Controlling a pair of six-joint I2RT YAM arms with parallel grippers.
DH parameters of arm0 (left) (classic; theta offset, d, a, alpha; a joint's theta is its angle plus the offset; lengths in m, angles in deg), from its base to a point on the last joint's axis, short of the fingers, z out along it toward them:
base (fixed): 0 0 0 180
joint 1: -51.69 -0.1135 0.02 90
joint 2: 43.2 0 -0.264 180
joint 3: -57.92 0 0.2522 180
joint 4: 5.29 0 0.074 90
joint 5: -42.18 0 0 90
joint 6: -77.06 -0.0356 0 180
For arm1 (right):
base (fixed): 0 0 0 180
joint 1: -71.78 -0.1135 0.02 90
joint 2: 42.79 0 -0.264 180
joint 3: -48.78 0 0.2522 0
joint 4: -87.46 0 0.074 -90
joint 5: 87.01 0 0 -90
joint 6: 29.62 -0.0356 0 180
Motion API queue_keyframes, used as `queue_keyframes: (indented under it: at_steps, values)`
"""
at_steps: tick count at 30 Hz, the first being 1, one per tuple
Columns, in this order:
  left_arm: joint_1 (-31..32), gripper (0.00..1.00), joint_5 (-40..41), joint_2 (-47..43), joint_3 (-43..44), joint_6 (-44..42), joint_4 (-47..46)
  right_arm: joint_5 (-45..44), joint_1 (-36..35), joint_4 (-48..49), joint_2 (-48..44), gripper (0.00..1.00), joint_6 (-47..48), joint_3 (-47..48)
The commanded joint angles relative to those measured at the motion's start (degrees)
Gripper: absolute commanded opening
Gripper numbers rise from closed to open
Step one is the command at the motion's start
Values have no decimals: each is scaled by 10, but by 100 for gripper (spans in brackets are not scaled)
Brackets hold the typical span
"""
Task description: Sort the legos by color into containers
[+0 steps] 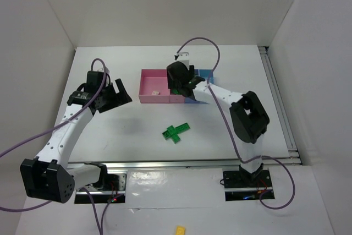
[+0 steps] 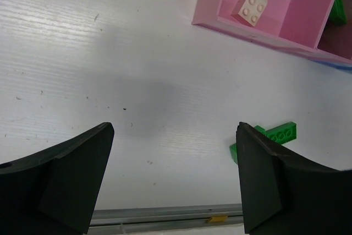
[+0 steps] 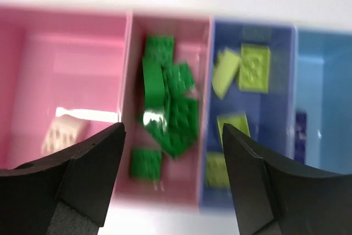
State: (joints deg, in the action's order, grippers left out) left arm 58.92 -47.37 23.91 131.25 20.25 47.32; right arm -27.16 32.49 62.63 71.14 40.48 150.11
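Right gripper [image 3: 171, 136] hangs spread over the smooth plastic trays [image 3: 71, 59]: studded green bricks [image 3: 168, 100] heaped in the second pink one, flat lime bricks [image 3: 254, 67] in the blue. Left gripper [image 2: 175, 130], also spread, hovers over the white table [image 2: 110, 53], where long green legos [image 2: 278, 133] lie loose.

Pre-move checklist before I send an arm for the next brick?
1. Right gripper open and empty: ok.
2. Left gripper open and empty: ok.
3. Green pile alone in the second pink tray, no other colour mixed in: ok.
4. Yellow-green bricks alone in the blue tray: ok.
5. All bricks sorted: not ok, loose green bricks lie on the table.
6. Colour of the dark brick in the light blue tray: dark blue.
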Motion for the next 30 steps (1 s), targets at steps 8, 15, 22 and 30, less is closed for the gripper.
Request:
queue_keyframes:
  at_steps: [8, 15, 22, 30]
  values:
    - [-4, 95, -16, -15, -15, -18, -8, 23, -118, -14, -281, 86, -189, -331]
    - [-4, 95, -16, -15, -40, -18, -14, -2, -179, -25, -313, 84, -411, -430]
    - [-4, 95, -10, -22, -46, -23, -14, 19, -185, 22, -253, 84, -458, -426]
    - [2, 95, -10, -22, -46, -23, -14, -13, -179, 4, -181, 83, -436, -351]
